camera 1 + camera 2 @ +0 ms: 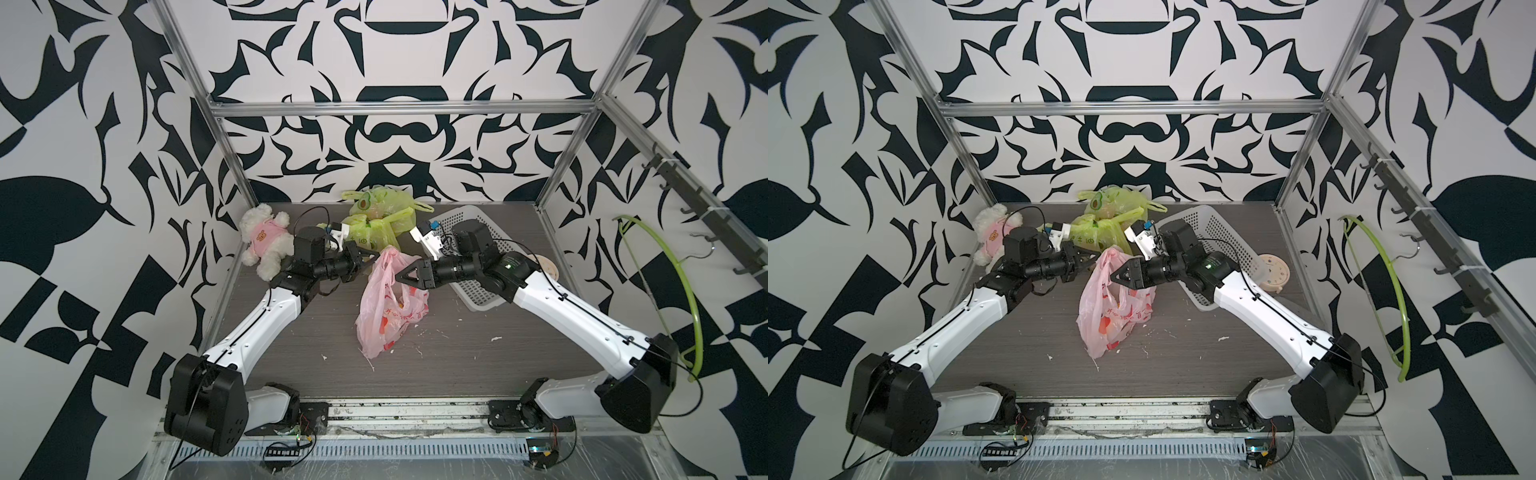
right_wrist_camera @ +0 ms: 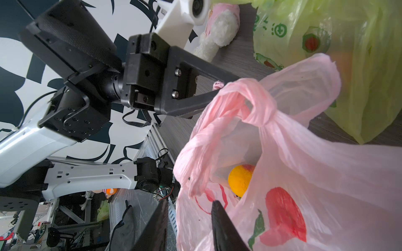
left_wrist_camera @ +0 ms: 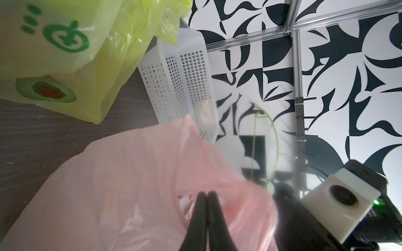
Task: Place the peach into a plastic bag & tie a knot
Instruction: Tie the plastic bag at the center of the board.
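The left fingers (image 2: 191,104) are clamped closed on 1 twisted handle of the pink plastic bag (image 2: 315,173), the right fingers (image 2: 219,221) stand apart at its mouth, and the peach (image 2: 240,180) lies inside, just beyond the right fingertips.

top views: high, looking down | wrists: near, sharing bag (image 3: 130,184) (image 2: 304,152)

The pink bag (image 2: 304,152) hides most of the peach (image 2: 240,179); only an orange patch shows through its mouth. In its wrist view the left hand (image 3: 206,194) is blurred and cut off at the edge; the right hand (image 2: 189,202) is cut off likewise. The left arm (image 1: 307,249) covers part of the plush bear (image 1: 266,243), the right arm (image 1: 519,270) half of a round cream thing (image 1: 548,268).
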You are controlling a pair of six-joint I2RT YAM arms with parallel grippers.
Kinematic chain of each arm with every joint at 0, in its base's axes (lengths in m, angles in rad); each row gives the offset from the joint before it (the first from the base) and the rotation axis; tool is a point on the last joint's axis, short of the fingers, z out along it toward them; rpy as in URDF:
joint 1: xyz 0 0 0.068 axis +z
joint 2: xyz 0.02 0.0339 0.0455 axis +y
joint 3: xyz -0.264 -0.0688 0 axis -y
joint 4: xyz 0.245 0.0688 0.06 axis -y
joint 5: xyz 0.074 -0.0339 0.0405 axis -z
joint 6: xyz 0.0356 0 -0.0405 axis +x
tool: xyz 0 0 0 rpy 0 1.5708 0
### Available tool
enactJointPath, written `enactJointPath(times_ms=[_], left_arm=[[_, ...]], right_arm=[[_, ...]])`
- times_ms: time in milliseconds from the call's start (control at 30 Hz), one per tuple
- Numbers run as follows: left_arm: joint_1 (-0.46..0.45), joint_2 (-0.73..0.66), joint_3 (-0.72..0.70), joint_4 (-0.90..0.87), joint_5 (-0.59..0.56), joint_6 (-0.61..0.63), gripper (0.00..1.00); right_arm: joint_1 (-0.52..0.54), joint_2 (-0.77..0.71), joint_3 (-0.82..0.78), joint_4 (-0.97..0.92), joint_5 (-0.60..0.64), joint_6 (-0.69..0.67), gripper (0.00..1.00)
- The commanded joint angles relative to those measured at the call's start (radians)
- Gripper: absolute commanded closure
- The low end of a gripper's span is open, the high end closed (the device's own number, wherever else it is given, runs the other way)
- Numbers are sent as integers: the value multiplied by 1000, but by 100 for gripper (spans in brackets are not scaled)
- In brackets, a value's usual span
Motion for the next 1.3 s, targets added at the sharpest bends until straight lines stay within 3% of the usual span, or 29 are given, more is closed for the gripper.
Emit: enactJointPath(times_ms=[0,800,1267], left_arm=[[5,-4,11,22,19,-1,100],[5,-6,4,39,28,-19,100],[4,-16,-6,39,30,-22,100]], right_arm=[[6,-4,7,40,-11,-2,65],[35,73,31,108,-47,19,67],[36,99,34,196,-67,62,89]])
